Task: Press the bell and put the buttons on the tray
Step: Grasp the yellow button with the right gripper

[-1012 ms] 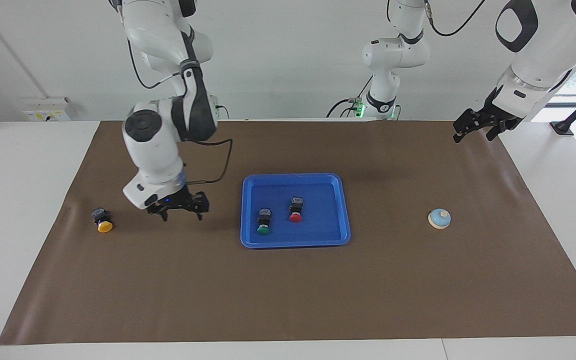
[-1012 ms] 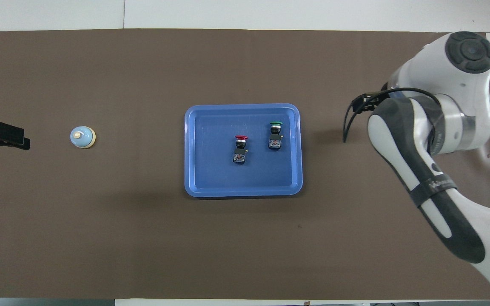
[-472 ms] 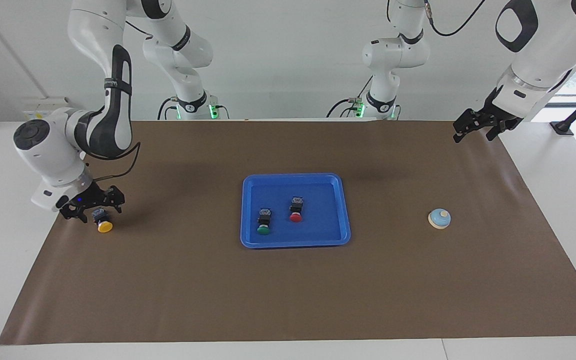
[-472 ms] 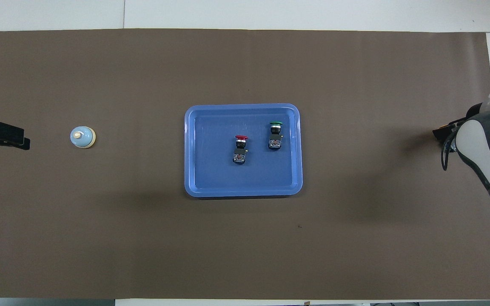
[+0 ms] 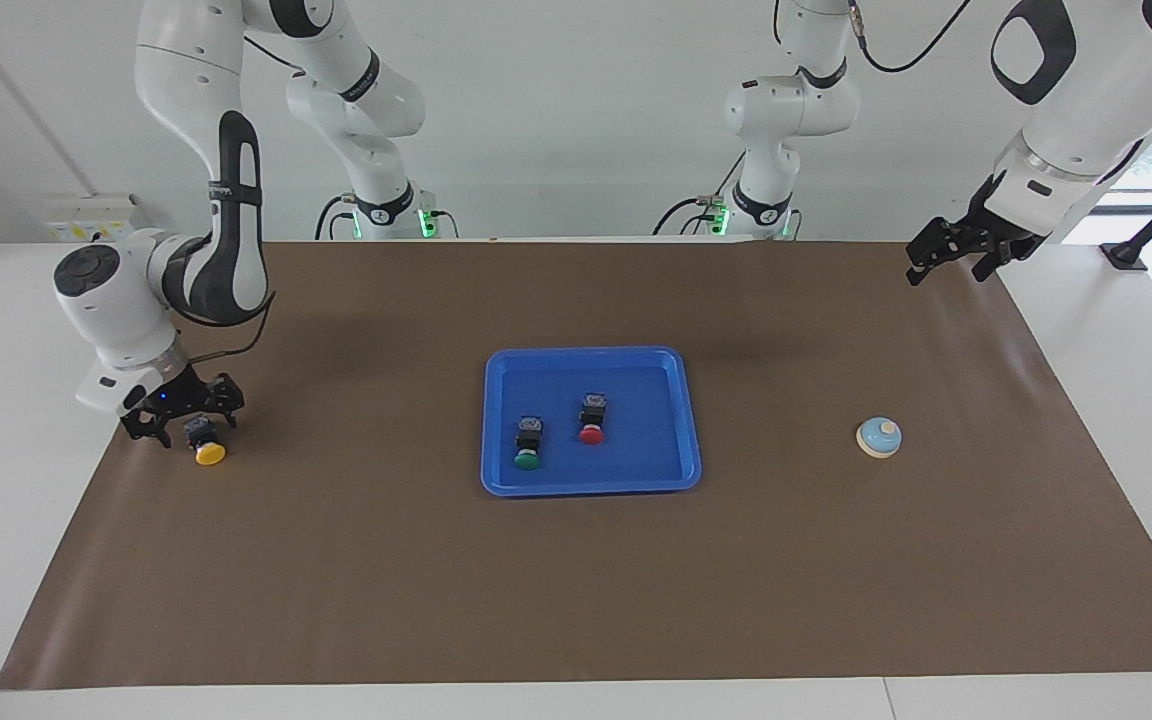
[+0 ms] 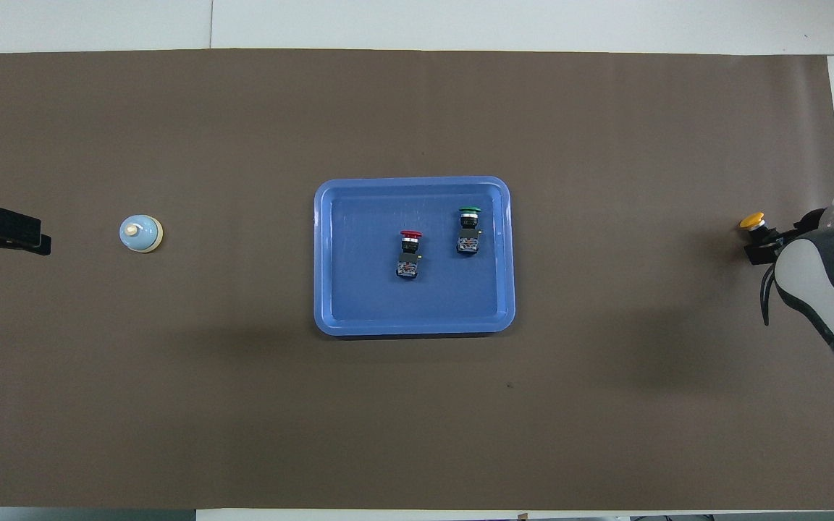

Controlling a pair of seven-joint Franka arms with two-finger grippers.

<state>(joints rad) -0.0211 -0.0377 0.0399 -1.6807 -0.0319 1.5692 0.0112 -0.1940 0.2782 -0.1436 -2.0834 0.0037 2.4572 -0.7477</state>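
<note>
Counting first: you have three buttons, one bell, one tray, two arms.

Tray sits mid-mat, flat. Inside it, two buttons: red button and green button, just beside each other, not touching, both lying on their sides with caps pointing away from the robots. Green lies slightly farther from the robots and toward the right arm's end.

Third one, yellow button, is out on the mat, well apart from the tray, near the right arm's end. It lies on its side too, cap away from the robots.

Right gripper is down at the yellow button's black body, fingers spread wide to either side of it. You can't tell whether the fingers touch it; nothing is lifted. In the overhead view only the yellow cap shows past the arm.

Bell stands upright on the mat toward the left arm's end, well apart from the tray, nothing touching it.

Left gripper hangs over the mat's edge at its own end, fingers wide apart, empty, waiting. Nothing stands between it and the bell.
</note>
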